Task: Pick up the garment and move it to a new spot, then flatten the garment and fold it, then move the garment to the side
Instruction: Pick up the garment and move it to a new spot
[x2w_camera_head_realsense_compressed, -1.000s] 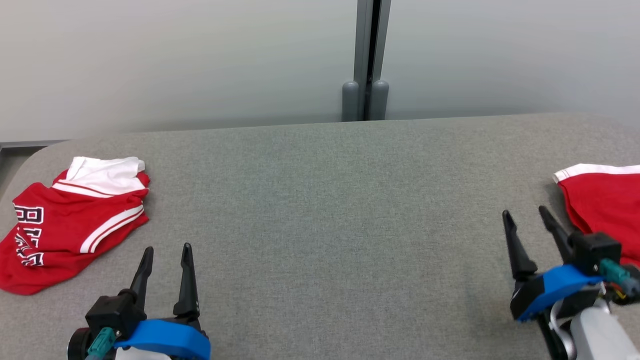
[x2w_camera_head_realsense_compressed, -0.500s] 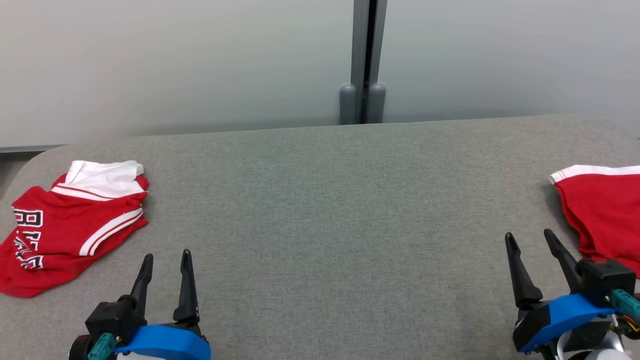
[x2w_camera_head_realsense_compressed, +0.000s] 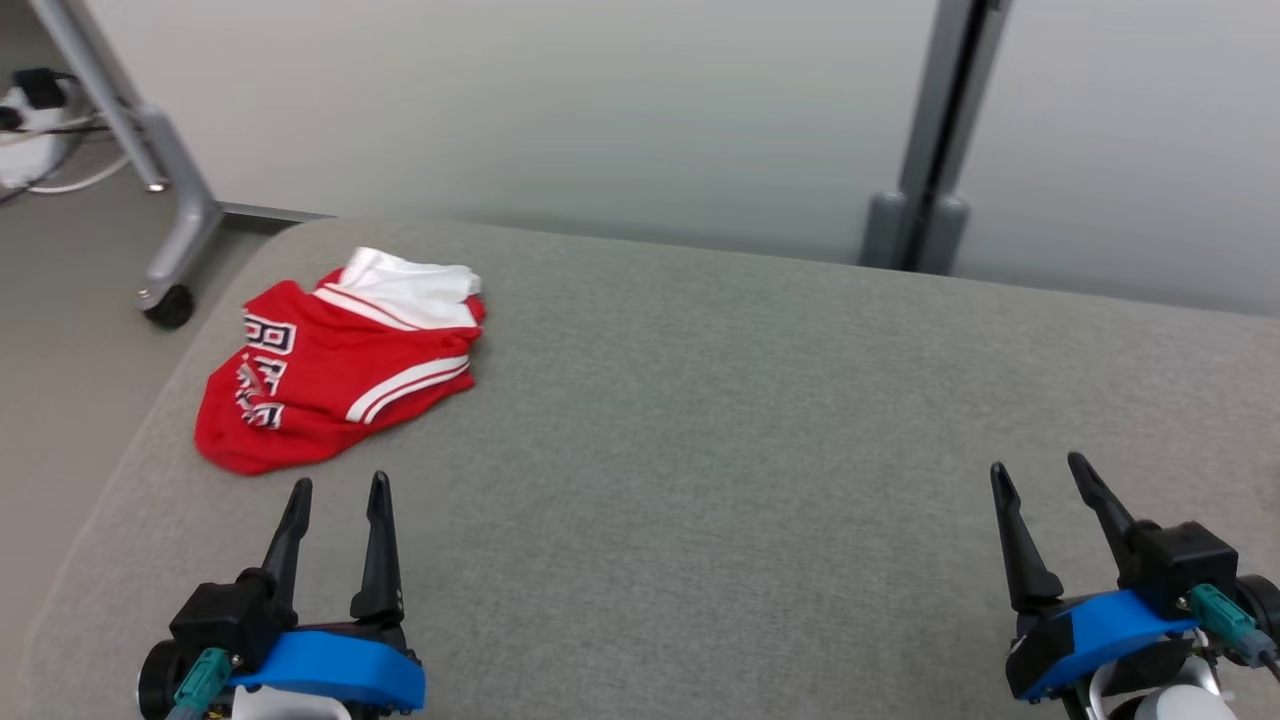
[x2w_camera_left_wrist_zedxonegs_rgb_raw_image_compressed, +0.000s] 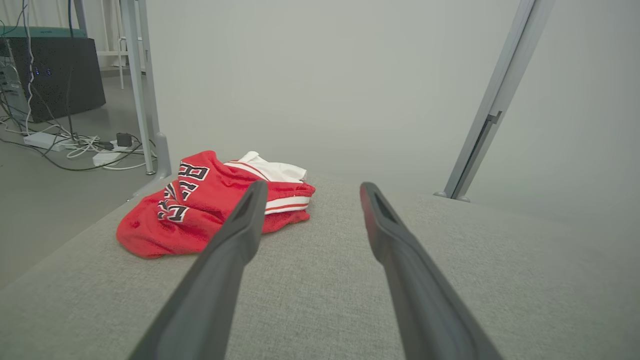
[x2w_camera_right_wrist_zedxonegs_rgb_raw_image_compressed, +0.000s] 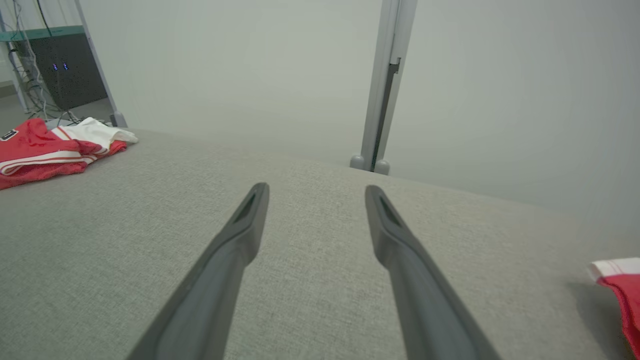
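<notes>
Left gripper (x2w_camera_head_realsense_compressed: 338, 487): hovering low over the near left part of the surface, jaws standing wide apart, carrying nothing.
Right gripper (x2w_camera_head_realsense_compressed: 1037, 470): hanging over the near right part, jaws likewise spread wide, gripping nothing.
Red jersey (x2w_camera_head_realsense_compressed: 335, 375): lying bunched and partly doubled over near the far left corner of the grey padded surface (x2w_camera_head_realsense_compressed: 720, 420), white panel facing the far edge, lettered part pointing toward the left edge; sitting ahead of the left gripper, not touching it.
Second red garment (x2w_camera_right_wrist_zedxonegs_rgb_raw_image_compressed: 620, 290): peeking in near the right edge, white-banded hem showing, well apart from the jersey.
Step in hand: probably reaching for the jersey to lift it; not yet grasping anything.
Doing it well: bringing the left fingers down onto a raised fold by the striped hem rather than flat cloth, pinching through the top layers, grazing the padding without digging in, lifting slowly before carrying toward the middle.
Risk: catching the padded cover along with the cloth, or dragging the jersey off the nearby left edge.
</notes>
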